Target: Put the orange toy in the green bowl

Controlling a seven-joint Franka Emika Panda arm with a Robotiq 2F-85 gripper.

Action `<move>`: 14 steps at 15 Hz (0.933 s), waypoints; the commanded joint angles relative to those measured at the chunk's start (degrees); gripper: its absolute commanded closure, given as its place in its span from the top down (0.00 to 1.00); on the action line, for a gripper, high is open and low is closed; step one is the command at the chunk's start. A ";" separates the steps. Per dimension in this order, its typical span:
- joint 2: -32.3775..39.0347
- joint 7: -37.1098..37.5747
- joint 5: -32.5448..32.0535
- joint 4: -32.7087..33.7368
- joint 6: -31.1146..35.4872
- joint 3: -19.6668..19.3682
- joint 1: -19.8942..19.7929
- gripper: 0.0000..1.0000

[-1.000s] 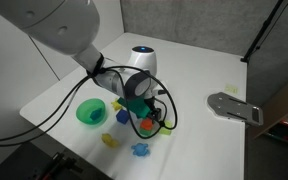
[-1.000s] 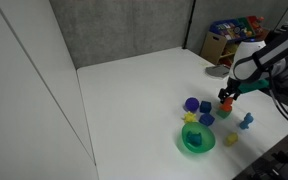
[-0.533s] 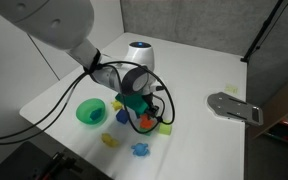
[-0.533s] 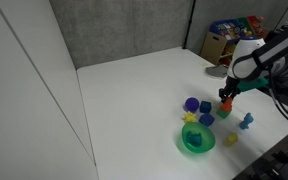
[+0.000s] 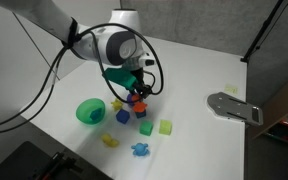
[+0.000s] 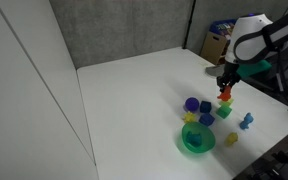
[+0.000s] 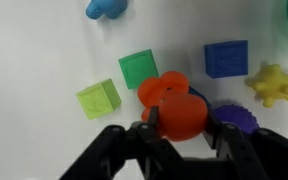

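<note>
The gripper (image 5: pixel 136 91) is clenched on the orange toy (image 5: pixel 137 99). The toy looks lifted up off the white surface (image 5: pixel 199 140), just above the other small toys. In the wrist view the orange toy (image 7: pixel 172 105) sits between the 2 dark fingers (image 7: pixel 134 135). It looks like they pinch only 1 end of it.

The green bowl (image 5: pixel 91 111) is well apart from the toy, off to the side. A blue cube (image 5: pixel 123 117) lies between them.

The toy could slip out if the gripper moves fast, because the hold looks small. If the gripper travels too low, the toy could bump the blue cube. If the gripper lets go too soon, the toy will land beside the bowl. The bowl looks light, so a bump could push it away.
</note>
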 commanded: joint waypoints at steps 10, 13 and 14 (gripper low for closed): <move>-11.08 -0.73 1.82 -5.21 -8.63 9.92 4.31 0.20; -11.39 -3.21 5.56 -7.85 -7.49 12.38 4.36 0.20; -11.17 -3.88 6.71 -8.60 -7.25 13.05 4.49 0.20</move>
